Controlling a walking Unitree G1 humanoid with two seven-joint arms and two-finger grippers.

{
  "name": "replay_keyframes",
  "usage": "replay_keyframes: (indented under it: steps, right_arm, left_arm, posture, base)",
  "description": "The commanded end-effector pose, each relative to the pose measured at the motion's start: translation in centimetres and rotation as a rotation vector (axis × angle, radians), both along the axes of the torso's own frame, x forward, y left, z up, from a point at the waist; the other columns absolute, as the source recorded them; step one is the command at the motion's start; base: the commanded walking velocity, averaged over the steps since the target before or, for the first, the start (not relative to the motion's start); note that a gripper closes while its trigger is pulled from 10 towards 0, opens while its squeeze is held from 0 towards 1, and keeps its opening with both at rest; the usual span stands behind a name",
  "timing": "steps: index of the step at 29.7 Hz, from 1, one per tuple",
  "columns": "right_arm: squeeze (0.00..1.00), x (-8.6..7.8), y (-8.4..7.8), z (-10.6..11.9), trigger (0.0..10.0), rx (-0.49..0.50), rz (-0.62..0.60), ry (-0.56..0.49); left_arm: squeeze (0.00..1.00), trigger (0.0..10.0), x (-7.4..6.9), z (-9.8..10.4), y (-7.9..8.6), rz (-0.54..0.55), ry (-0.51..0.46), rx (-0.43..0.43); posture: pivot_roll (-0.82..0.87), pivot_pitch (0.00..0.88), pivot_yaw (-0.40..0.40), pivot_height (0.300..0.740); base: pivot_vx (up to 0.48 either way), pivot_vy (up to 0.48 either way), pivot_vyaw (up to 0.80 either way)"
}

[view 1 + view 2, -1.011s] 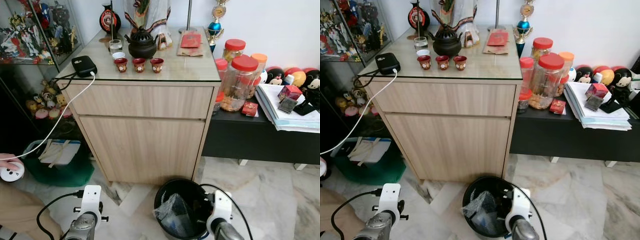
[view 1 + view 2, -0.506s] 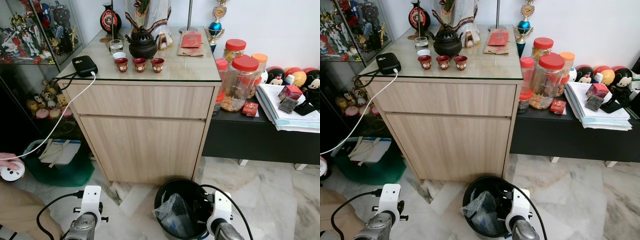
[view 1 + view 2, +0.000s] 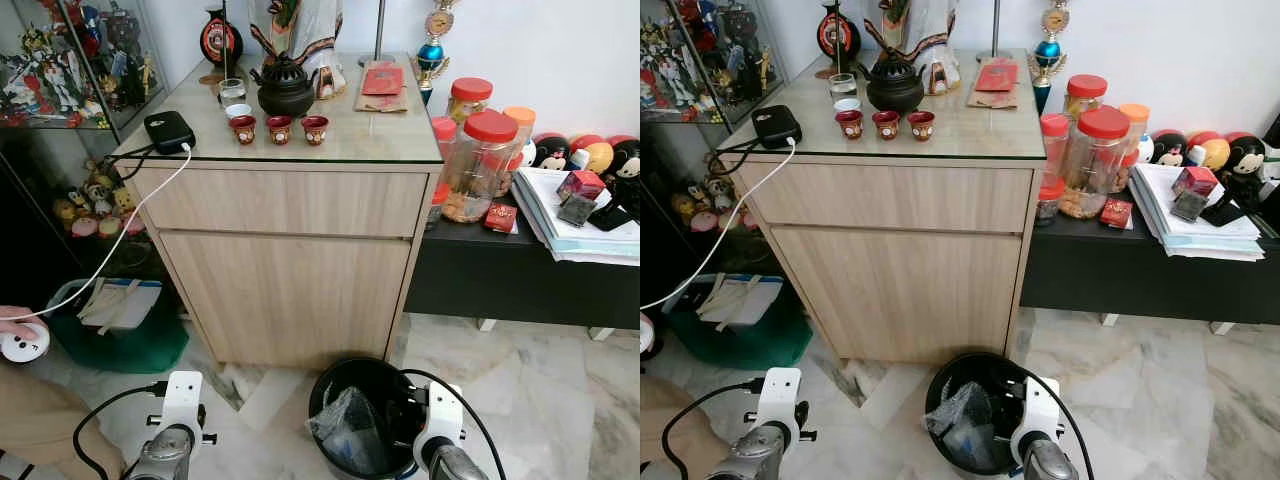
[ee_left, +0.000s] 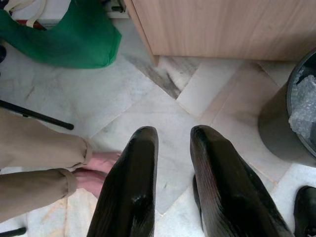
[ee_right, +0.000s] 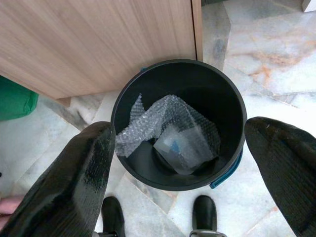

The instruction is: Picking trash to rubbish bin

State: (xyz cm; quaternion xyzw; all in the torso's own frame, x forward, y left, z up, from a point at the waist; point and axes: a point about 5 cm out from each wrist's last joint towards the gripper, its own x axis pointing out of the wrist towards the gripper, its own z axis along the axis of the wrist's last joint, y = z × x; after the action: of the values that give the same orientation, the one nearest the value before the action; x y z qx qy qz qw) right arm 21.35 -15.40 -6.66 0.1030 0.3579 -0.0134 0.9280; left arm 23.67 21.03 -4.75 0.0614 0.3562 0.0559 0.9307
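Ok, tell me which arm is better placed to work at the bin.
Right. The right pincer hangs open directly above the black bin holding bubble wrap; the left pincer points at bare floor beside it.

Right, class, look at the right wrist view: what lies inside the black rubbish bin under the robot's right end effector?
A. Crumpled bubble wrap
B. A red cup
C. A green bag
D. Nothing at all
A. The right end effector hangs open above the black rubbish bin, and crumpled bubble wrap lies inside it.
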Motion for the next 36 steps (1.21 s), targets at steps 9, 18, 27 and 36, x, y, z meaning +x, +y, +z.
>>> replay_keyframes:
  steps: [9,18,27,36]
  right_arm:
    - [0.00,0.11,0.12,0.10,10.0,-0.006,0.007,-0.012]
    - [0.00,0.17,0.11,0.15,10.0,-0.007,0.008,-0.017]
    - [0.00,0.15,0.16,0.13,10.0,-0.006,0.010,-0.016]
    - [0.00,0.12,0.15,0.13,10.0,-0.004,0.007,-0.018]
  left_arm:
    - [0.00,10.0,-0.35,-0.22,0.29,0.001,0.023,0.012]
    - [0.00,10.0,-0.31,-0.17,0.39,0.005,0.020,0.011]
    - [0.00,10.0,-0.31,-0.17,0.40,0.004,0.021,0.011]
    - [0.00,10.0,-0.26,-0.15,0.32,0.002,0.018,0.009]
  posture:
    - [0.00,0.000,0.019,0.740]
    - [0.00,0.000,0.017,0.740]
    - [0.00,0.000,0.017,0.740]
    - [0.00,0.000,0.017,0.740]
  base:
    - [-0.235,0.000,0.00]
    - [-0.268,0.000,0.00]
    - [-0.270,0.000,0.00]
    - [-0.270,0.000,0.00]
